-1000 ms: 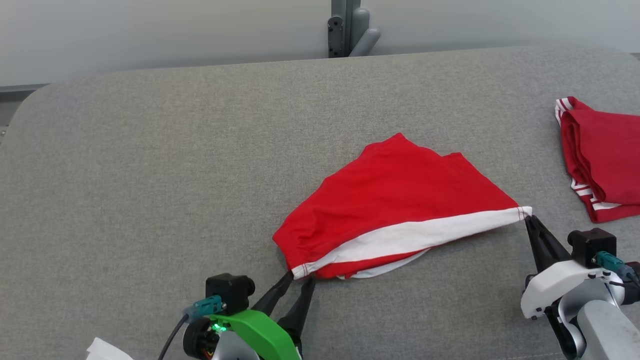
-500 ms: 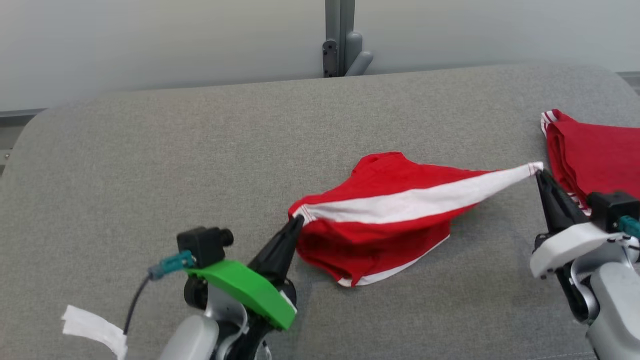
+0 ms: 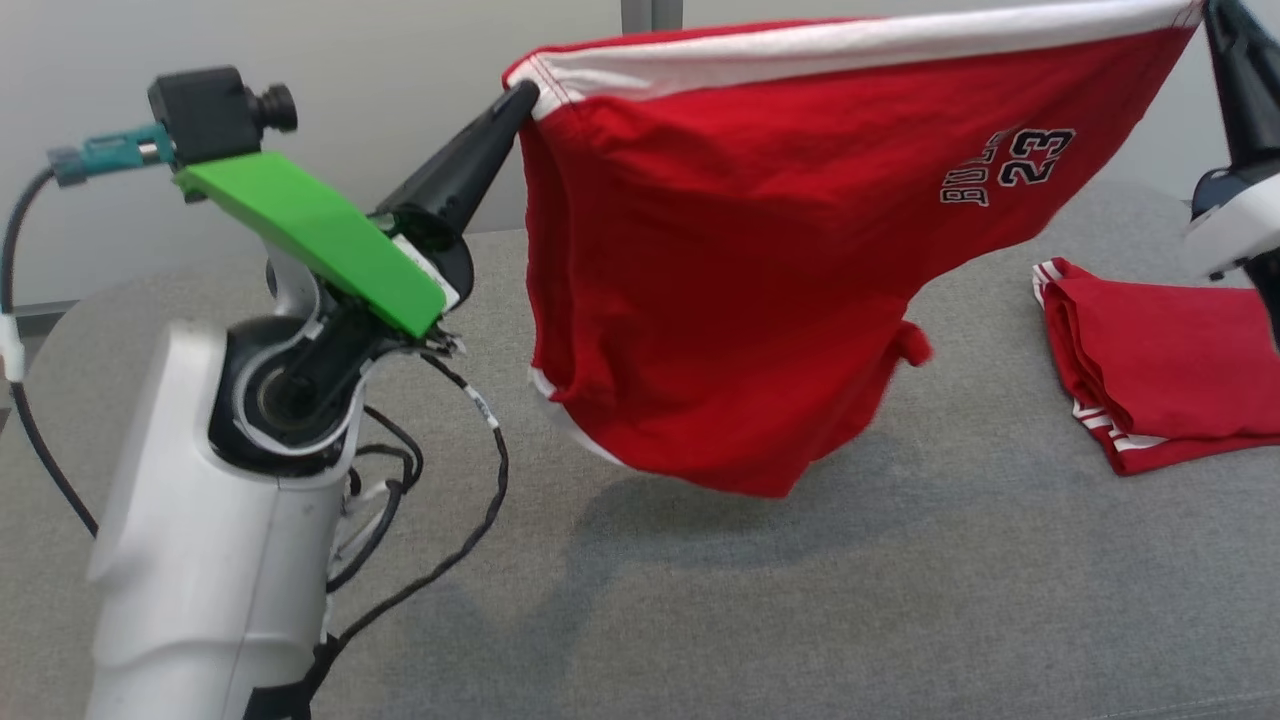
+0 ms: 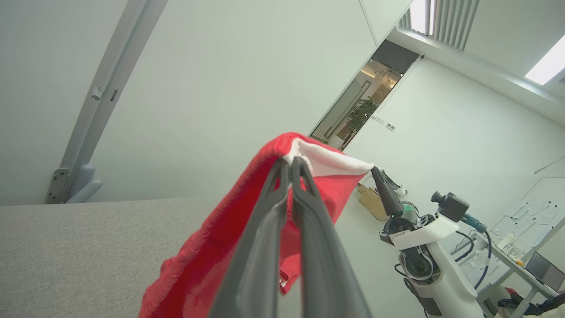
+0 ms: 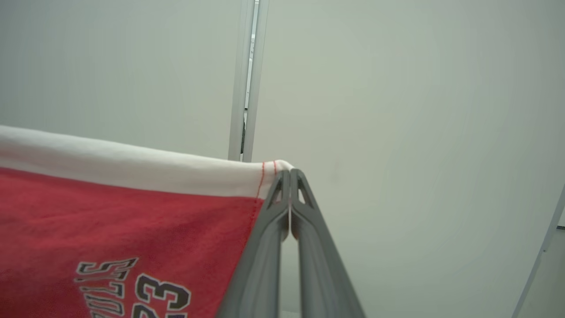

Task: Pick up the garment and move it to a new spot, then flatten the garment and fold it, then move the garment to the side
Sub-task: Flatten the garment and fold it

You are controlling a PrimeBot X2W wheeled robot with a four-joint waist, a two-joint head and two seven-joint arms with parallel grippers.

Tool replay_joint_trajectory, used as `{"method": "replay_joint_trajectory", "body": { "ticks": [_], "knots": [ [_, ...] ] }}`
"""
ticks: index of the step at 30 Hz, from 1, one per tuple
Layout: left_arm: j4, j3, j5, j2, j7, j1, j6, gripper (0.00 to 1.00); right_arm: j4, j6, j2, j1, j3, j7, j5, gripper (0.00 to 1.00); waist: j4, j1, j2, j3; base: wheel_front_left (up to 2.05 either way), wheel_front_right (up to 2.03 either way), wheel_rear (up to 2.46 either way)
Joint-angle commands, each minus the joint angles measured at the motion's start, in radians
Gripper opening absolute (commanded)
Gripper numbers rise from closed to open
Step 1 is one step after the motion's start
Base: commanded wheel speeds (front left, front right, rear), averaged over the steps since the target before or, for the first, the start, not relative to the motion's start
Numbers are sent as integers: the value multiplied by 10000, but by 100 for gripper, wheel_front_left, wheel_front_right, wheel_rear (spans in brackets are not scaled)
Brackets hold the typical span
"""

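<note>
Garment hangs between left pincer and right pincer, both clamped on its top corners; carry it level and stretched, bottom edge landing first.

The shorts are soft red cloth, matt, with a white cloth band and printed letters. The table top is rough grey woven cloth. The left gripper is dark matt plastic. Its cover is smooth green plastic. The arm is shiny white plastic.
</note>
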Motion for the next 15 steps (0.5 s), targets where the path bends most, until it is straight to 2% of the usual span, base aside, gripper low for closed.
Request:
{"method": "replay_joint_trajectory", "body": {
  "ticks": [1, 9, 15],
  "knots": [
    [17, 88, -113, 37, 97, -255, 77, 0, -84, -10, -143, -174, 22, 74, 85, 0, -111, 0, 0, -108, 0, 0, 0],
    [167, 136, -755, -6, 1142, -1748, 716, 0, -664, -10, -1059, -1234, 88, 860, 284, 0, -290, 0, 0, -137, 0, 0, 0],
    [1195, -90, -614, 49, 1578, -2465, 930, 0, -169, -10, -852, -1915, 684, 1365, 598, 0, -549, 0, 0, 389, 0, 0, 0]
  ]
}}
